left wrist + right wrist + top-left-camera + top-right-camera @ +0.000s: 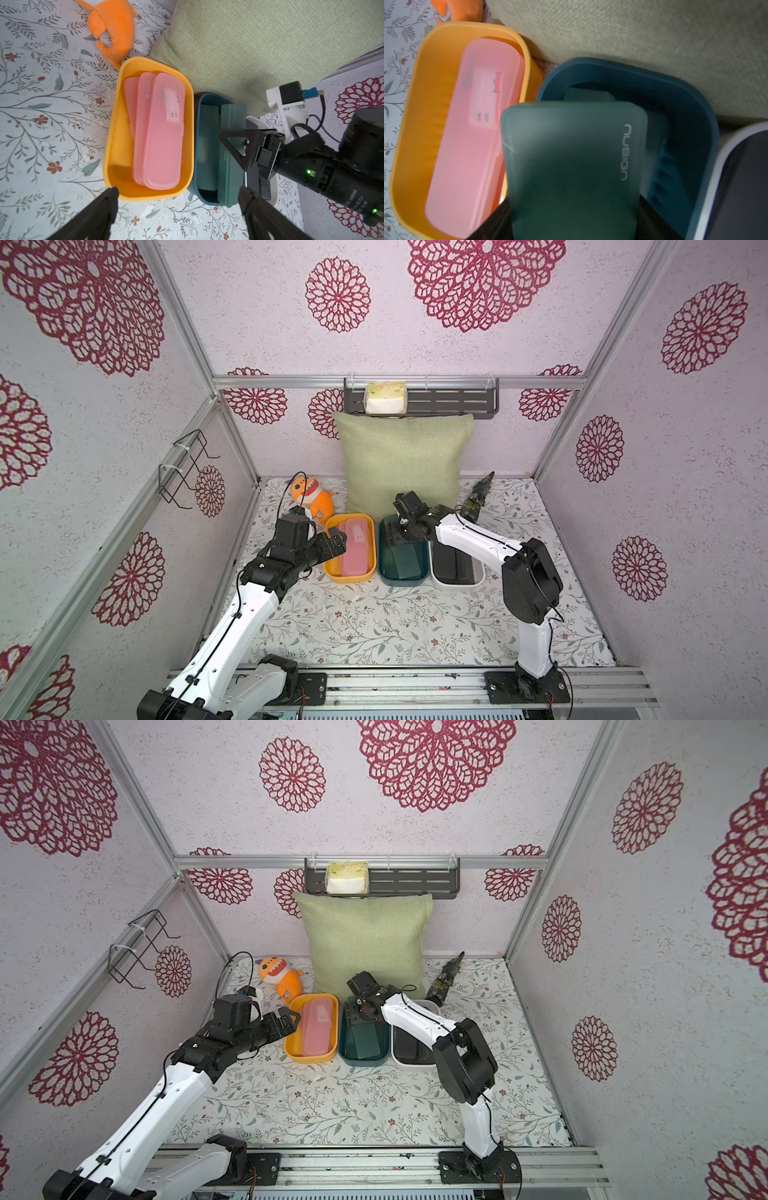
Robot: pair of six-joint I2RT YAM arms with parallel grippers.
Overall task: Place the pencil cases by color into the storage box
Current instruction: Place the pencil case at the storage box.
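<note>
Three pink pencil cases lie stacked in the yellow tub, so I count that colour as sorted. Black cases sit in the white tub, though my right arm covers much of it and I cannot count them.

Green is the step in hand. My right gripper is clamped on a dark green case by its long sides. The case hangs over the teal tub, part of it above the opening and one end apparently past the near rim. At least one more green case already lies flat inside. There may be others under it, but the wrist view is too dim and blurred there to say.

My left gripper stands wide apart and empty, just beside the yellow tub's rim and touching nothing that I can see.

In both top views I find no loose case on the floral cloth. By my reckoning this green one is the last. What is left is to lower it into the teal tub, let go, and draw both arms back.
</note>
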